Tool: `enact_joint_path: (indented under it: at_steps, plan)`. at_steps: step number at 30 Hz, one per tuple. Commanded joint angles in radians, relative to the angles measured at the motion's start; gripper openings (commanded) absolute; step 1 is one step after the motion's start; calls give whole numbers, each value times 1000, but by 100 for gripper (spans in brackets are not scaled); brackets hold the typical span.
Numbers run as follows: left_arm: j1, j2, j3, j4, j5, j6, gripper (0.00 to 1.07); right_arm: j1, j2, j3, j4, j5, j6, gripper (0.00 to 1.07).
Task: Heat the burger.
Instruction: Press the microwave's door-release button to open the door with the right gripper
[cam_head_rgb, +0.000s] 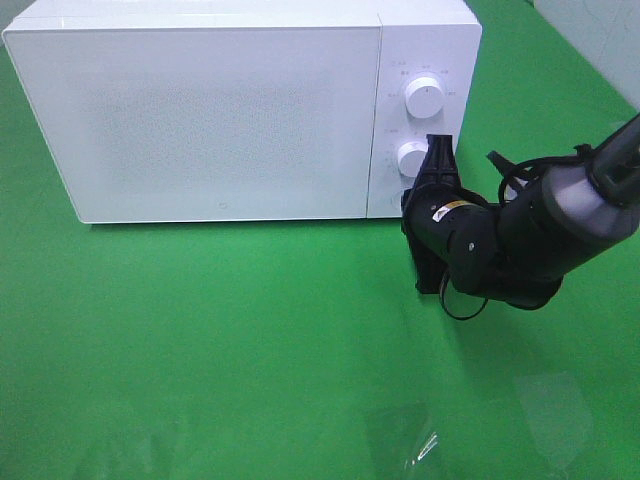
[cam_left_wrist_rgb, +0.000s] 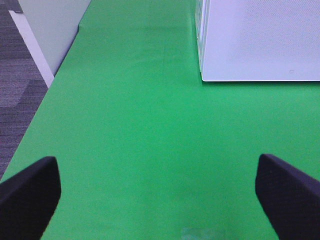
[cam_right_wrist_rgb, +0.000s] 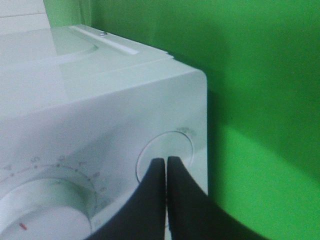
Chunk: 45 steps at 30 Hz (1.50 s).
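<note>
**Shut jaws pressed to the microwave's button**

The right gripper (cam_right_wrist_rgb: 166, 161) has its jaws closed tight with nothing between them, so the two tips make one blunt point. That point rests on the round button (cam_right_wrist_rgb: 172, 145) at the corner of the control panel, just past the lower knob (cam_head_rgb: 412, 158). Closed jaws suit a push: a single narrow tip can press a small button without catching the knob beside it. From above, the right arm reaches in from the side and covers the bottom of the panel, and the upper knob (cam_head_rgb: 425, 97) is left free.

The left gripper (cam_left_wrist_rgb: 156, 165) hangs over the bare green desk (cam_head_rgb: 200, 350) off the microwave's (cam_head_rgb: 200, 120) far corner, jaws spread wide and empty. It seems parked there to stay out of the way.

The burger shows in no view. The door is shut and its frosted front hides the inside, so the burger may be in there, but that cannot be confirmed. What the button does cannot be read, so whether this press starts the heating or releases the door is unclear.
</note>
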<state>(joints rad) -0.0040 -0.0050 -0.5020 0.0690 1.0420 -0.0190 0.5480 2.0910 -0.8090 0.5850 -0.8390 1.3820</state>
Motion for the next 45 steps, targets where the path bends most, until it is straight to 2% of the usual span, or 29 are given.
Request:
enact_joint_path:
  at_steps: [1, 11, 23, 45]
  plan:
    - [1, -18, 1, 1, -3, 1, 98, 1, -3, -9, 8, -3, -8, 0]
    - [1, -18, 1, 1, -3, 1, 98, 1, 32, -52, -3, -15, -8, 0]
    - [1, -18, 1, 1, -3, 1, 98, -2, 47, -65, 46, -184, -53, 0]
    - [1, -18, 1, 1, -3, 1, 98, -2, 165, -225, 33, -296, -77, 0]
